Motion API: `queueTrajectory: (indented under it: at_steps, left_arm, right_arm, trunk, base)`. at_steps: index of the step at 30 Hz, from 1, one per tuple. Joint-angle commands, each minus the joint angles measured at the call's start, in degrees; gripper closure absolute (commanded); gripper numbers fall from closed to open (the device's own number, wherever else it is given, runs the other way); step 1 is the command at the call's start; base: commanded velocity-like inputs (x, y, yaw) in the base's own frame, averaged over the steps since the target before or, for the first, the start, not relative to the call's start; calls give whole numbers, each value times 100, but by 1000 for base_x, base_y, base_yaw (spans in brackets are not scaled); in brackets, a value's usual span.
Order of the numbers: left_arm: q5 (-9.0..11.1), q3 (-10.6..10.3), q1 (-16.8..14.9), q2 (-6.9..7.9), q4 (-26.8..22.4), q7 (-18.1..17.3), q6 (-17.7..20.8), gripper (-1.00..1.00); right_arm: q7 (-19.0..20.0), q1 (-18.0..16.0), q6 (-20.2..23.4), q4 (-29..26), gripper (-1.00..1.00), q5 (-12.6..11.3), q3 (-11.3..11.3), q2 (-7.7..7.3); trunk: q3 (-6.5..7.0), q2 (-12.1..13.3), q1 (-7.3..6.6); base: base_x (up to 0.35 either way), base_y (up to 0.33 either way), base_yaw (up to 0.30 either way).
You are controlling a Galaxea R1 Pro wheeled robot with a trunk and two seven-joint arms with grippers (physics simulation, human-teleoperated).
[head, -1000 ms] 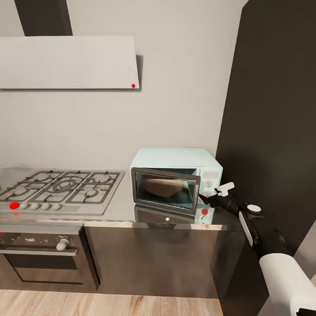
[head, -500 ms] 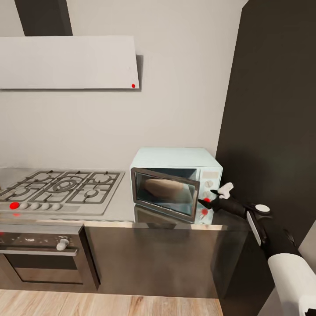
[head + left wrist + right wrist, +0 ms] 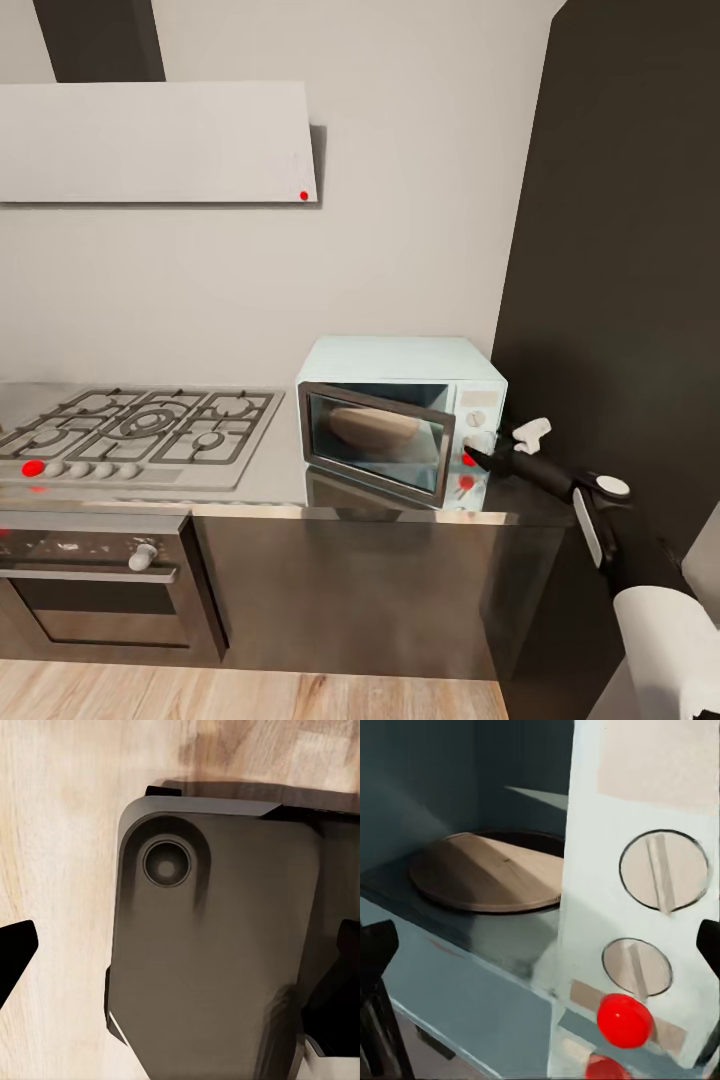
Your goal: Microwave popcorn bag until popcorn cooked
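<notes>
Right tool (image 3: 480, 455) hovering at the microwave (image 3: 400, 420) control panel (image 3: 641, 892), fingers spread and grasping nothing; door (image 3: 378, 443) standing ajar.

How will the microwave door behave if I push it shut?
The door stands ajar, so it likely swings freely. The microwave sits on a glossy countertop, so a hard push might slide it.
</notes>
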Motion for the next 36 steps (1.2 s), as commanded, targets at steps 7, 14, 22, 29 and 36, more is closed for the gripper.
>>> queueTrajectory:
  at_steps: [7,14,22,29,36]
  left_arm:
    - [54,9,-1,-1,-2,-2,-11,-100]
    - [55,9,-1,-1,-2,-2,-11,-100]
    - [55,9,-1,-1,0,-2,-11,-100]
    - [57,7,-1,-1,6,-2,-11,-100]
    - [58,9,-1,-9,6,-2,-11,-100]
  right_arm:
    - [-59,-4,41,-58,-100,29,-280,-27]
    - [-520,-4,23,-3,-100,469,-201,237]
    - [-643,-4,-120,20,-100,943,-163,892]
    - [-511,-4,-152,362,-100,952,-154,913]
    - [0,-4,-119,406,-100,985,-161,914]
  trunk:
    - [-7,-4,0]
    - [-7,-4,0]
    - [-7,-4,0]
    - [-7,-4,0]
    - [-7,-4,0]
  base:
    - [0,0,0]
    - [0,0,0]
    - [0,0,0]
    - [0,0,0]
    - [-20,24,0]
